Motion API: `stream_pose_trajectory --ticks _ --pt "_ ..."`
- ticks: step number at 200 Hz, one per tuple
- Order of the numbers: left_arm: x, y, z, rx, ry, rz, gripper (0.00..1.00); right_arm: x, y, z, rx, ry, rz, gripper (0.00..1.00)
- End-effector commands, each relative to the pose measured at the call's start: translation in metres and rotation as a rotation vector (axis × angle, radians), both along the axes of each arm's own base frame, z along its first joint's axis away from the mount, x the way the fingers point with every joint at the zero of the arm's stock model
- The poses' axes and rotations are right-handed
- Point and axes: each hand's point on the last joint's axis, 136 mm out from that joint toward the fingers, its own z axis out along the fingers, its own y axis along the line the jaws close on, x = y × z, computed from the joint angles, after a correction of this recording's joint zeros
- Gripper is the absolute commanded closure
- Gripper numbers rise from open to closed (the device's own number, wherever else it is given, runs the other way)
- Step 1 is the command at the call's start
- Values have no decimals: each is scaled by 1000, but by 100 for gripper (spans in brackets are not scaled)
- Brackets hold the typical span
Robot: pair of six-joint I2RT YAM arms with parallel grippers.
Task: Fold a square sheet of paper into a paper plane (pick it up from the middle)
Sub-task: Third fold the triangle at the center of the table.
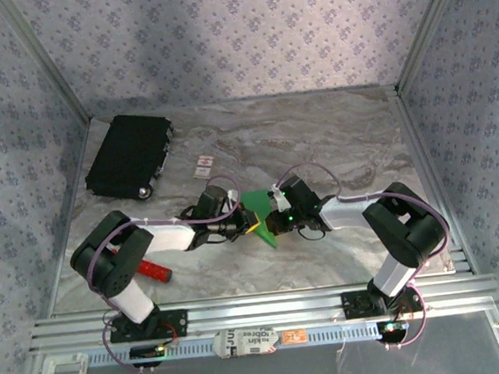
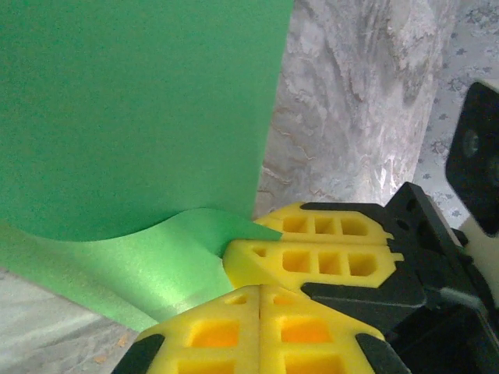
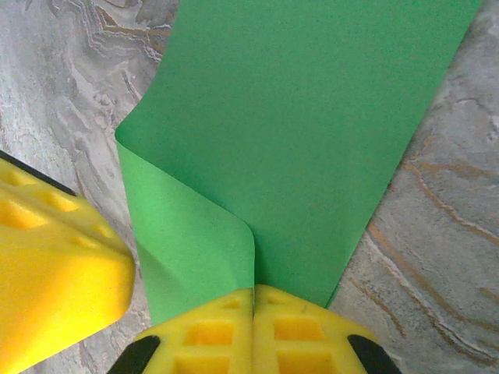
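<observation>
The square sheet of paper (image 1: 256,208) is bright green and lies at mid-table between both arms. It is not in a paper plane shape: one flap curls over the flatter part (image 3: 312,125). My right gripper (image 3: 253,292) is shut on the paper's near edge, where the curl runs into its seam. My left gripper (image 2: 261,290) is shut, its tips a small gap away from the right gripper (image 2: 253,234) and right beside the curled flap (image 2: 132,109). I cannot tell whether any paper lies between the left pads. The left gripper's yellow finger (image 3: 54,265) stands at the paper's left edge.
A black rectangular case (image 1: 129,154) lies at the back left. A small white card (image 1: 202,166) sits beside it. A red bar-shaped tool (image 1: 151,269) lies near the left arm's base. Patterned walls close three sides, and a metal rail (image 1: 261,310) runs along the near edge.
</observation>
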Motion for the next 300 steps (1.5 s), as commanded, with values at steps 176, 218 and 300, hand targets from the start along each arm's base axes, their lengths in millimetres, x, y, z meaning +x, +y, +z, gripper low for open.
stream_pose_trajectory --ticks 176,218,300 --pt "-14 16 -51 132 88 -7 100 -12 -25 -29 -114 71 -48 100" --pt "-14 17 -52 144 92 -11 100 -4 -14 -2 -50 46 -46 89" --pt "-12 16 -51 136 89 -3 100 -28 6 50 119 165 50 70"
